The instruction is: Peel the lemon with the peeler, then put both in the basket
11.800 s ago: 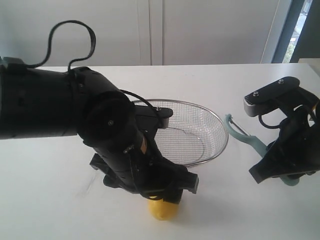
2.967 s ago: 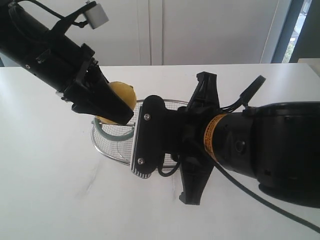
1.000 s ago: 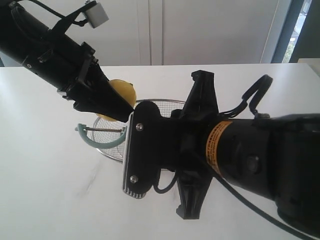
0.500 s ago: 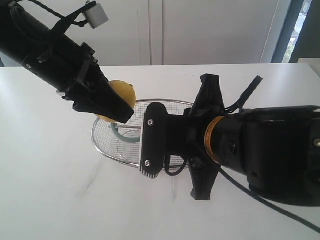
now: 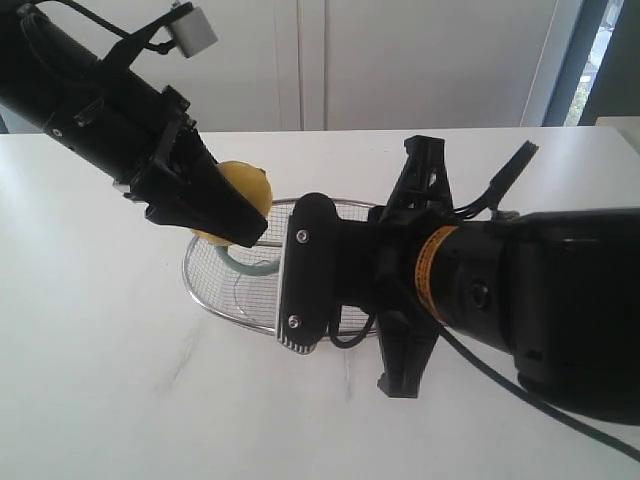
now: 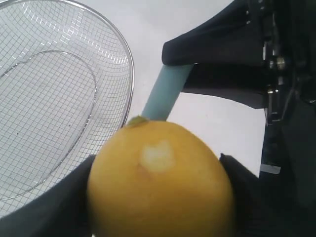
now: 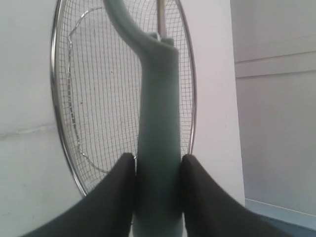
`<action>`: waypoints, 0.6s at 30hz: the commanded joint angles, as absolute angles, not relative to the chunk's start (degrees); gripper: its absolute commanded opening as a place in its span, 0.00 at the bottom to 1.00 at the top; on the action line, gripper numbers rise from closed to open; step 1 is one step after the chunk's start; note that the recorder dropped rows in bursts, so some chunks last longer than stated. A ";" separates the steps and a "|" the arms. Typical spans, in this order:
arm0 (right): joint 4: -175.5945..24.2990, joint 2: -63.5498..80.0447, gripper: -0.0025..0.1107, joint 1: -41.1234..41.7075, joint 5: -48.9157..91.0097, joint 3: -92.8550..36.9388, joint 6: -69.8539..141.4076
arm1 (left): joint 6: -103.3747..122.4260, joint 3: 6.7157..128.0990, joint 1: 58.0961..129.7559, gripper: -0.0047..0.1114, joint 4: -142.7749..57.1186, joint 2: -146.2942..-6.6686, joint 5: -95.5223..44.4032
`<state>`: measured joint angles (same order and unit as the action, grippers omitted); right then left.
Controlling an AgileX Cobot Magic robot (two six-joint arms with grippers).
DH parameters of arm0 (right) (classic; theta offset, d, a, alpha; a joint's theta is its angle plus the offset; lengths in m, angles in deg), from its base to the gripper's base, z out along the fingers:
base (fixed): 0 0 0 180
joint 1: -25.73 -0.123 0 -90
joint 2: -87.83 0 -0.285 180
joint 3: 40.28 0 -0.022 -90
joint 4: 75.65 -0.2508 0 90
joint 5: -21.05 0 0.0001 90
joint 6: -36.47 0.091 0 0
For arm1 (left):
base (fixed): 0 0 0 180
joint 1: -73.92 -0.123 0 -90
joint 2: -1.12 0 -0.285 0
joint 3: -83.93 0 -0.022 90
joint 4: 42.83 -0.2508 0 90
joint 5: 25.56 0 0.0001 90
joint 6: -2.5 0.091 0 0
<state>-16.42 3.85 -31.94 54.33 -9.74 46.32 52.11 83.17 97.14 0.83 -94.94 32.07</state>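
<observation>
My left gripper (image 5: 238,208) is shut on the yellow lemon (image 5: 248,185) and holds it in the air above the left end of the wire basket (image 5: 205,296). In the left wrist view the lemon (image 6: 160,187) fills the space between the black fingers (image 6: 242,190) and shows a small pale glint of light. My right gripper (image 7: 158,170) is shut on the handle of the teal peeler (image 7: 158,113). The peeler's forked head (image 5: 248,268) sits just below the lemon, over the basket (image 7: 190,84). The teal handle (image 6: 165,94) runs up to the lemon's tip.
The white table (image 5: 100,380) spreads around the basket. The bulky right arm (image 5: 470,290) covers the basket's right half in the exterior view. White cabinet doors (image 5: 400,60) stand behind the table.
One second ago the peeler's head stuck out left of the basket. It has since drawn back to the right, under the lemon. The left gripper and lemon have stayed put.
</observation>
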 commanded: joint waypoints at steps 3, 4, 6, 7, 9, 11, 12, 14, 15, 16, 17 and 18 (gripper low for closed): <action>-16.06 6.50 0.02 -32.67 53.87 -9.73 47.15 | 51.81 83.42 96.87 0.04 3.04 -94.65 32.89; -16.18 6.50 0.02 -32.67 53.75 -9.73 47.15 | 51.81 83.42 96.87 0.04 3.04 -94.65 32.89; -16.46 6.64 0.02 -33.20 53.75 -9.73 47.15 | 51.81 83.42 96.87 0.04 3.04 -94.65 32.89; -16.58 6.64 0.02 -33.61 53.63 -9.73 47.15 | 51.81 83.42 96.87 0.04 3.04 -94.65 32.89; -16.73 6.64 0.02 -34.23 53.51 -9.73 47.15 | 51.81 83.42 96.87 0.04 3.04 -94.65 32.80; -16.87 6.64 0.02 -34.87 53.29 -9.73 47.15 | 51.81 83.42 96.87 0.04 3.04 -94.65 32.80; -16.87 6.64 0.02 -34.87 53.29 -9.73 47.15 | 51.81 83.42 96.87 0.04 3.04 -94.65 32.80; -17.06 6.64 0.02 -34.89 53.29 -9.73 47.15 | 51.81 83.42 96.87 0.04 3.04 -94.65 32.80; -17.04 6.64 0.02 -34.89 53.47 -9.73 47.15 | 51.81 83.42 96.87 0.04 3.04 -94.65 32.80; -17.04 6.64 0.02 -34.89 53.53 -9.73 47.15 | 51.81 83.42 96.87 0.04 3.04 -94.65 32.80; -17.04 6.64 0.02 -34.89 53.65 -9.73 47.15 | 51.81 83.42 96.87 0.04 3.04 -94.65 32.80; -17.04 6.64 0.02 -34.89 53.79 -9.73 47.15 | 51.81 83.42 96.87 0.04 3.04 -94.65 32.80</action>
